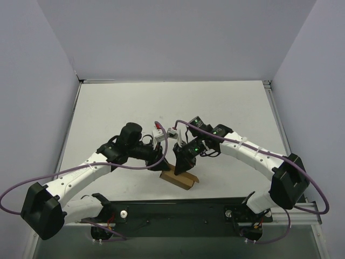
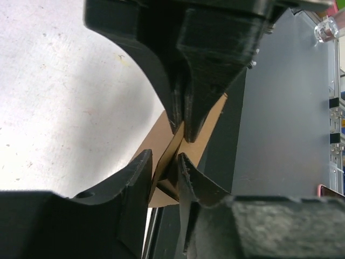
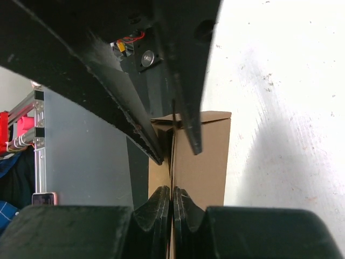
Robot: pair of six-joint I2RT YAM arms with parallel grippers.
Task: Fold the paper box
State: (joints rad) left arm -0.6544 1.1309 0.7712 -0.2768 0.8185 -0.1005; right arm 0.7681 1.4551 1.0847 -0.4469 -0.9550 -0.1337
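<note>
1. The paper box was held up above the bench close to its front edge, beside the black plate that carries both my arms, and between my two wrists.
2. It was brown card, partly folded: a long flat body with flaps standing up where I worked.
3. My right fingers were pressed together on a thin upright flap of the box. The edge of the card ran straight into the slit between them.
4. My left fingers stood partly apart, one on each side of a raised fold of the box. Each lay close against the card, but I could not tell whether they pinched it.
5. From above, both pairs of fingertips came down over the box, very near one another. In each wrist view the other arm's fingers filled the top of the picture, with card between them and mine.
6. The faces of card I could see were plain brown, marked only by crease lines and cut edges.
7. A green light glowed on my right wrist, and a purple cable ran along my left arm.
8. Dark patches on the metal rail beyond the black plate were too blurred to read as writing.
</note>
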